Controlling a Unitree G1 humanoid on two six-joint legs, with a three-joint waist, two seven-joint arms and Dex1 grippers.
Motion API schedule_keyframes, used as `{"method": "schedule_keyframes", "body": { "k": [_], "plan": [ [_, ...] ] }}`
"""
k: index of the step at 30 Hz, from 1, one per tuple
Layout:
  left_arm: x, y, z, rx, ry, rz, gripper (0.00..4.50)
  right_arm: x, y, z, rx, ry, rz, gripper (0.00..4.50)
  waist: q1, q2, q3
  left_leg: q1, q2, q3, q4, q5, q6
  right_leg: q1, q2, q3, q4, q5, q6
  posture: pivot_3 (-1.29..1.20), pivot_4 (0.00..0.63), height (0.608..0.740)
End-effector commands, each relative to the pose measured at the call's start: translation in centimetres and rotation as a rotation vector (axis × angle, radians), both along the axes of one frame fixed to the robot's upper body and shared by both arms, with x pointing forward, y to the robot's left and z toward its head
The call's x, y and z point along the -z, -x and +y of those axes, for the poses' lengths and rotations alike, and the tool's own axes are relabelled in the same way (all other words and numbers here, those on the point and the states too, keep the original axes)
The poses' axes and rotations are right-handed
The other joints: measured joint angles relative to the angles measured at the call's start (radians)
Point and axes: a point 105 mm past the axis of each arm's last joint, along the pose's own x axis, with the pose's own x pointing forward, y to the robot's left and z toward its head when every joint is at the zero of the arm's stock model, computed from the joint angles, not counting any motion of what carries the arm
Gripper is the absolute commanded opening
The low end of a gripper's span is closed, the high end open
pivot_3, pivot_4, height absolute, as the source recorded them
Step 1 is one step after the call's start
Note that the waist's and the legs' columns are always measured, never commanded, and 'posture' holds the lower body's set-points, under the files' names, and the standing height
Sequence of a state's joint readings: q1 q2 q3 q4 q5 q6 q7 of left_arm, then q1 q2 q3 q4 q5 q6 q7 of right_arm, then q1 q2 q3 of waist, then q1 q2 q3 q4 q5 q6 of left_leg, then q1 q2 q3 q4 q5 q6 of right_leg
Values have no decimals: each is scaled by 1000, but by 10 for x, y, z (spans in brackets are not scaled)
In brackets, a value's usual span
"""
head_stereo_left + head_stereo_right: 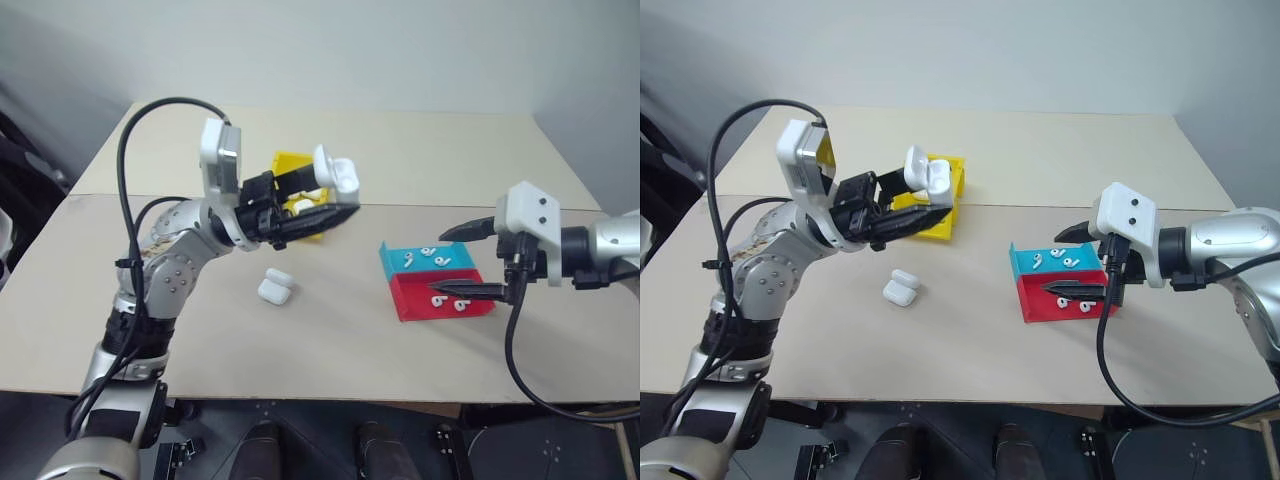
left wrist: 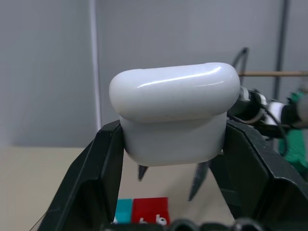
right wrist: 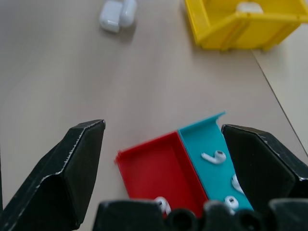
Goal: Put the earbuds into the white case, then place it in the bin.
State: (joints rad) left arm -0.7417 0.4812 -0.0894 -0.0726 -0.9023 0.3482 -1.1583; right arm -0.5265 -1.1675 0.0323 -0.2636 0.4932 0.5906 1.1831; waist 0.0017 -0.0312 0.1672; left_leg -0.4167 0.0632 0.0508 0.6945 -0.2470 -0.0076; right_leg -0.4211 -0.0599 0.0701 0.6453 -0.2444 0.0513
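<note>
Left gripper [image 1: 335, 195] is clamped on a white case [image 1: 336, 172], held up in the air over the table [image 1: 400, 160], in front of the yellow bin [image 1: 288, 162]. Case lid looks flipped open in the head views; in the left wrist view the case [image 2: 174, 113] sits squeezed between the two black fingers [image 2: 94, 178]. The bin holds at least one more white case [image 3: 249, 6].

Right gripper [image 1: 462, 262] hangs with its jaws spread wide, nothing between them, just above the red tray [image 1: 425, 308] and teal tray [image 1: 392, 262]. The trays sit side by side, touching, teal on the far side, red nearer the robot. Earbuds [image 1: 428, 255] lie loose in the teal tray, a few; more earbuds [image 1: 458, 304] lie in the red tray, partly hidden by the lower finger. Exact count can't be told.

One spare case lies open on the table, between bin and table's near edge, well apart from both grippers.
</note>
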Motion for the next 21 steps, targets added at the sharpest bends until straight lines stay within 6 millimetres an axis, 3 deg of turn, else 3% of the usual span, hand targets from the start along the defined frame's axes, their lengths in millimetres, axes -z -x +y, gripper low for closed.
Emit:
{"method": "schedule_keyframes", "body": {
  "k": [1, 9, 14, 21],
  "plan": [
    [-4, 13, -2, 88, 0, -77, 2789, 1, -5, -9, -9, 86, 17, 4500, -3, 0, 0, 0, 0, 0, 0, 0, 0, 0, 0, 0, 0, 0, 0, 0, 150, 740],
    [11, 19, -6, 60, -31, -62, 2789, 27, -22, -13, -69, 308, 92, 4500, -17, 0, 0, 0, 1, 0, 0, 0, 0, -1, 0, 0, 1, 0, 0, 0, 150, 740],
    [15, 25, -8, 43, -27, -63, 2789, 51, -37, -16, -77, 403, 137, 3324, -15, 0, 0, 0, 1, 0, 1, 0, 0, -1, 0, 0, 1, 0, 0, 0, 150, 740],
    [17, 28, -7, 15, -25, -55, 2789, 69, -52, -15, -131, 483, 134, 3324, -14, 1, 0, 0, 1, 0, 1, 0, 0, -1, 0, 0, 1, 0, 0, 0, 150, 740]
  ]
}}
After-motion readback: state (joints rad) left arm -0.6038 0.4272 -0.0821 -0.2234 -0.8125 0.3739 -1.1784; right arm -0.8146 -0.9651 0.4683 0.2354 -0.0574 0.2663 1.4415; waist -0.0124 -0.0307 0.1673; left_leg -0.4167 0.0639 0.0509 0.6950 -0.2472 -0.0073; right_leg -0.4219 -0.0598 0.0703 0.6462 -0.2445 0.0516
